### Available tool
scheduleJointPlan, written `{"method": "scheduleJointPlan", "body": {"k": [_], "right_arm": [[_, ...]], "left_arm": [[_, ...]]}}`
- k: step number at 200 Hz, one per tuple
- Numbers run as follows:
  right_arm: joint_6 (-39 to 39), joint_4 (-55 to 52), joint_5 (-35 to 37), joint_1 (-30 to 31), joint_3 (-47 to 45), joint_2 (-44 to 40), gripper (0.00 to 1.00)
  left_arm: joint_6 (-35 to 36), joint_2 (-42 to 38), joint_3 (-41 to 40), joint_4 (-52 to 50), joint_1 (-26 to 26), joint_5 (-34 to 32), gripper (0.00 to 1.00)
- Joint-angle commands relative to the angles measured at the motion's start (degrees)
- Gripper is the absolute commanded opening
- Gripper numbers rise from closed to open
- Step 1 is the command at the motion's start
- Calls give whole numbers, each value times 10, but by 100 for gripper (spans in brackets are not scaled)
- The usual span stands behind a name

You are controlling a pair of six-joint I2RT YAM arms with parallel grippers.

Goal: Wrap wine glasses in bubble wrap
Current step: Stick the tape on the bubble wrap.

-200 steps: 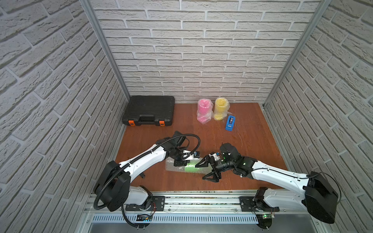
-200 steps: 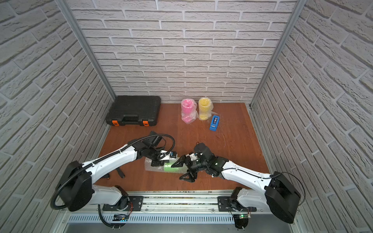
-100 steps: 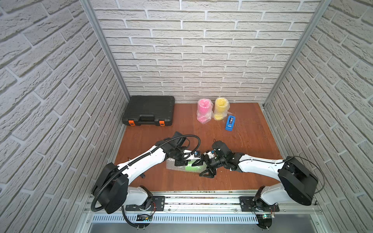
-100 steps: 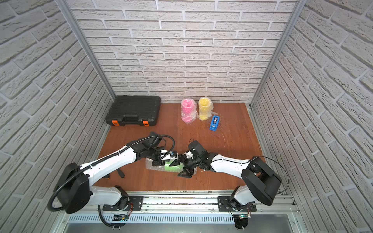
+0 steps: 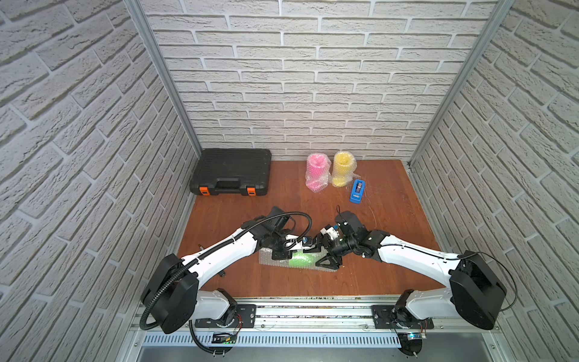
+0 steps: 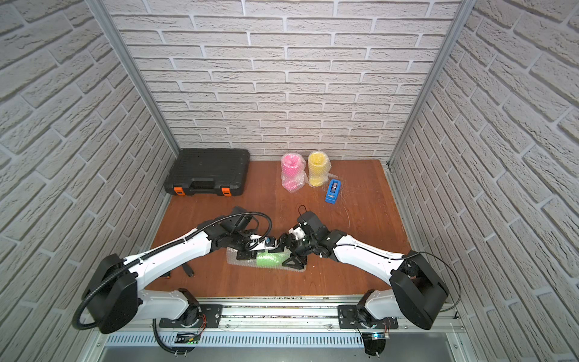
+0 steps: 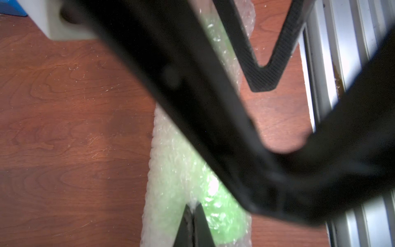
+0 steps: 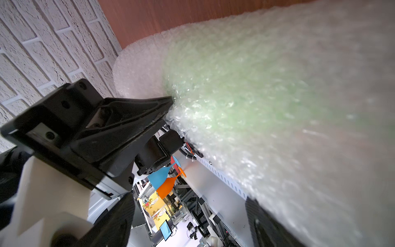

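Green wine glass [image 5: 301, 260] mid-wrap: left claw [image 7: 191, 224] pinched shut on bubble wrap [image 5: 266, 259], right claw [image 5: 321, 255] wide open, empty, astride it; next, clamp and roll

We see a reddish-brown wooden counter [image 5: 391, 250]. In its far left corner lies a closed black case [image 5: 233, 172]. Near the middle of the far edge a pink glass [image 5: 316, 170] and a yellow glass [image 5: 342, 169] stand side by side, each sheathed in bubble wrap [image 5: 325, 183]. A blue tape dispenser [image 5: 357, 191] sits just beside the yellow one, toward the front. Close to the front edge a green glass [image 5: 300, 260] lies on its side inside more bubble wrap. A small dark piece [image 6: 188, 270] that we cannot identify lies near the front left corner.
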Motion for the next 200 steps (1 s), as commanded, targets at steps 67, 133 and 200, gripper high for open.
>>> {"method": "scheduleJointPlan", "body": {"k": [67,133,200], "right_arm": [[-30,-25,53,-17,51,-38,81],[-70,-72,90,-16,82,-30,78],[-97,-80,120,-14,111,1,77]], "left_arm": [[22,10,-24,-56,-13,1,0],[22,14,-20,-55,-14,2,0],[22,16,-18,-55,-17,3,0]]}}
